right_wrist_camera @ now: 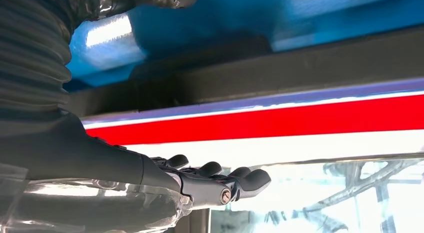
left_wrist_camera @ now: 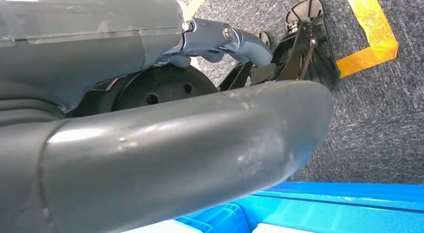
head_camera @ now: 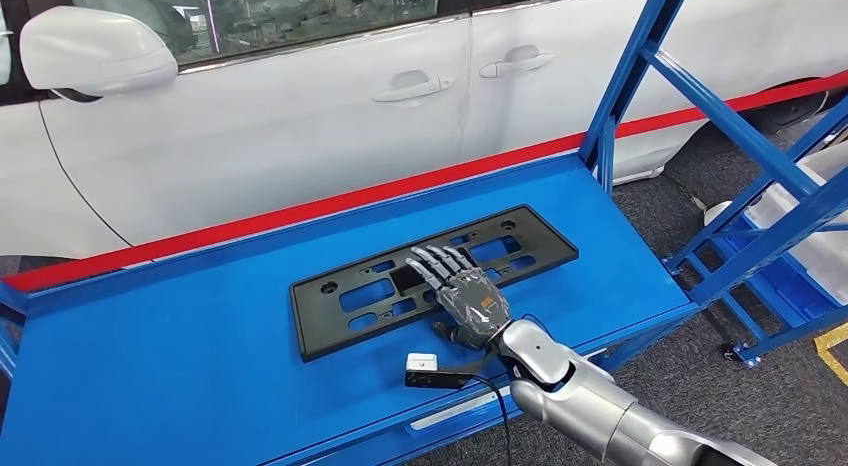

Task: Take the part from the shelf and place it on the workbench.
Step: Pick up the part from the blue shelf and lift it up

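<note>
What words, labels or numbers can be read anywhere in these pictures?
None can be read.
Black part on the blue workbench: no lettering visible.
White car: no badge or text shows.
Small white-topped device near the right hand: any marking is too small to read.

The part [head_camera: 432,279] lying on the workbench [head_camera: 180,356] looks like matt black plastic, moulded with cut-out slots. The workbench top is painted blue metal, smooth with a soft sheen, with a glossy red strip [head_camera: 300,214] behind it. The right hand [head_camera: 470,301] has dark plastic fingers and a clear, crinkled film cover over its palm and back; its arm [head_camera: 590,401] is brushed silver metal. The left hand [left_wrist_camera: 165,158] shows thick grey plastic, smooth and faintly scuffed. The car door [head_camera: 280,126] behind is glossy white paint. The floor [head_camera: 680,201] is rough grey carpet, with shiny yellow tape [left_wrist_camera: 370,40] stuck on it
</note>
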You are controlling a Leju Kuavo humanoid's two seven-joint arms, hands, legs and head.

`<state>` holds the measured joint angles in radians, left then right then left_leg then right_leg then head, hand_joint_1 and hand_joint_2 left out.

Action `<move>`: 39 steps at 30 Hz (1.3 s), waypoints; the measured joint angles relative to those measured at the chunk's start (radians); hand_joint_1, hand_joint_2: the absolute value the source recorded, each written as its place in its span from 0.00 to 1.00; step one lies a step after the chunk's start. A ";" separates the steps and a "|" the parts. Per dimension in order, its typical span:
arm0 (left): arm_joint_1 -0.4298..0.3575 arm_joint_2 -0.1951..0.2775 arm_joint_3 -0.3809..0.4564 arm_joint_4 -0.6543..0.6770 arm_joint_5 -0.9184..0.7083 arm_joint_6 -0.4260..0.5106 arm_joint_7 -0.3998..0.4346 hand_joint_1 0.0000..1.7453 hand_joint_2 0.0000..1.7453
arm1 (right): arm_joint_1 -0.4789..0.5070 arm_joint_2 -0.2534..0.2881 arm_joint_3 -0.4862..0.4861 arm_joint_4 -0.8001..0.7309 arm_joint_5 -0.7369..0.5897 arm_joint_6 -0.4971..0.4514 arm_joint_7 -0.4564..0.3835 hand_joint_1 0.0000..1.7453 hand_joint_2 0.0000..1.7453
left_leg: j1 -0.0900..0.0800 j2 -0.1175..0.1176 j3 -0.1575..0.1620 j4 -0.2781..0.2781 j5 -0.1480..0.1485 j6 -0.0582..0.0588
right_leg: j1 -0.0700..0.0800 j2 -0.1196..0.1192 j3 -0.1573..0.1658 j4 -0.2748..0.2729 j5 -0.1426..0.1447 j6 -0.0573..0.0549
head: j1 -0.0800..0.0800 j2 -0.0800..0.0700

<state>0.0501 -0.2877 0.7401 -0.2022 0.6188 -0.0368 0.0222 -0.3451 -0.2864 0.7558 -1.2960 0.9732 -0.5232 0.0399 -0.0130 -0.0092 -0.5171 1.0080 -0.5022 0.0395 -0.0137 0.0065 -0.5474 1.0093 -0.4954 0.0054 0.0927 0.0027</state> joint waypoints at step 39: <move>-0.002 0.004 -0.009 0.000 -0.018 0.015 -0.002 0.00 0.00 | -0.079 0.078 -0.135 0.276 0.093 -0.085 -0.007 1.00 1.00 | 0.000 0.001 -0.001 0.003 0.000 0.000 | 0.000 0.000 0.000 0.000 0.002 0.003 | 0.000 0.000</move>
<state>0.0477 -0.2834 0.7311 -0.2022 0.6005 -0.0218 0.0203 -0.4245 -0.2081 0.6204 -1.0196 1.0664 -0.6083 0.0327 -0.0130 -0.0086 -0.5180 1.0106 -0.5019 0.0396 -0.0136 0.0068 -0.5474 1.0095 -0.4936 0.0081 0.0927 0.0027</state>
